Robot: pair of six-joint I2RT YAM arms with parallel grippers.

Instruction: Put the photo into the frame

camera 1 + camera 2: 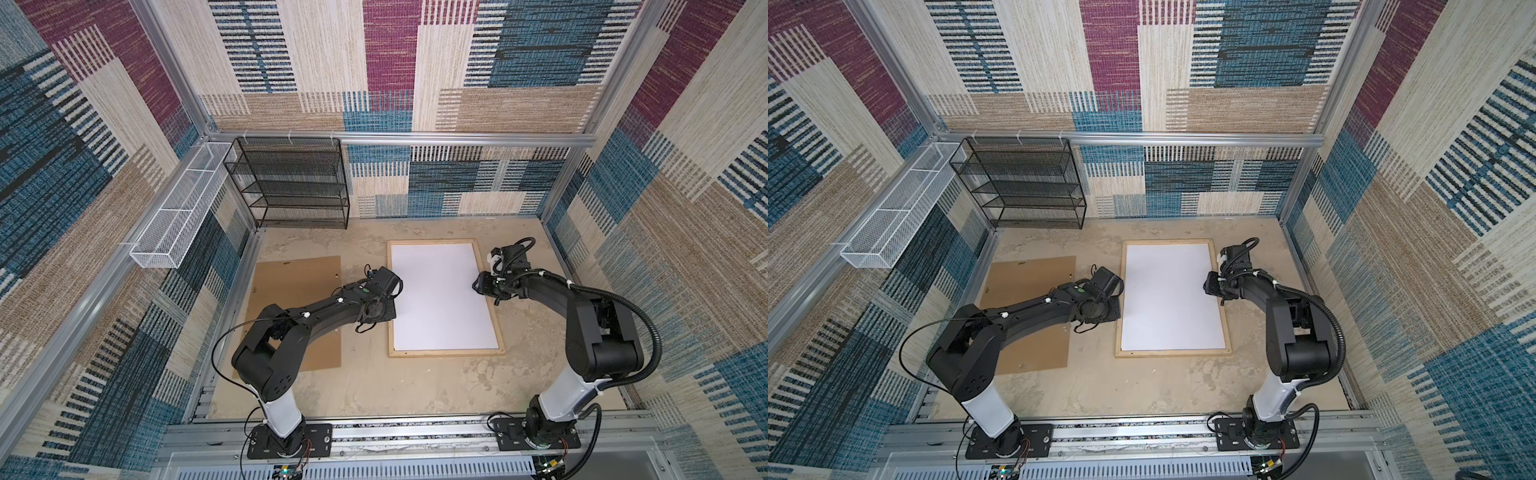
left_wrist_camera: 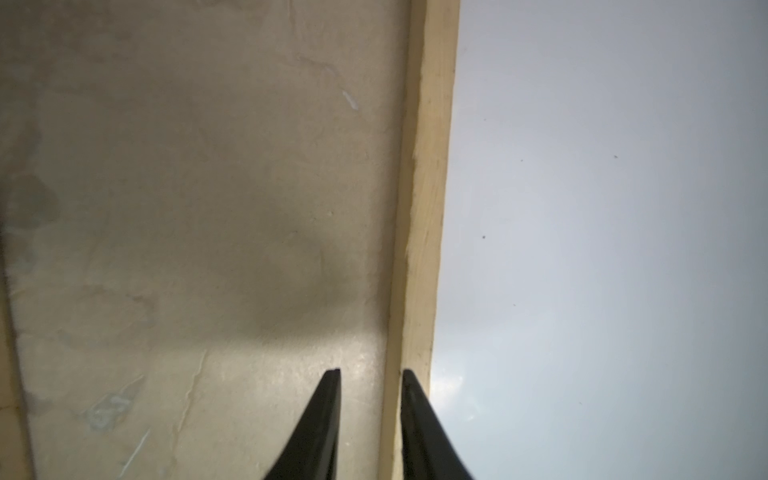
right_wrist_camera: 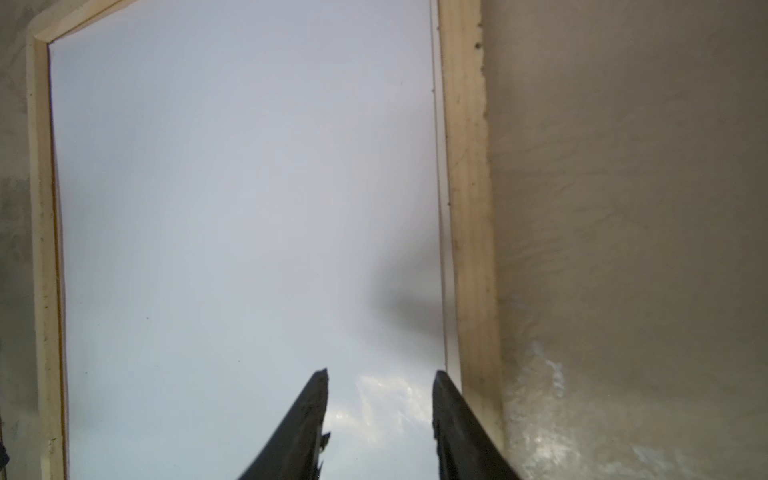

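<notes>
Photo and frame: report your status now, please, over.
Left gripper open, empty, by frame bar. Right gripper open, empty, over photo. Photo lies white side up inside frame. Brown board apart, left.

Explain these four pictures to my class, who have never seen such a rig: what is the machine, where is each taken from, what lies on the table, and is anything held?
The left arm and right arm are black robot arms mounted at the near edge of the table. Both top views come from one camera head overhead. The other two come from a camera on each wrist, looking along the fingers. On the table lies a pale wooden frame with the photo inside, white back up. Beside it lies a brown backing board, and a black mesh rack stands at the back. The left end effector hangs open over the frame's edge, the right end effector open over the photo. Neither holds anything.
</notes>
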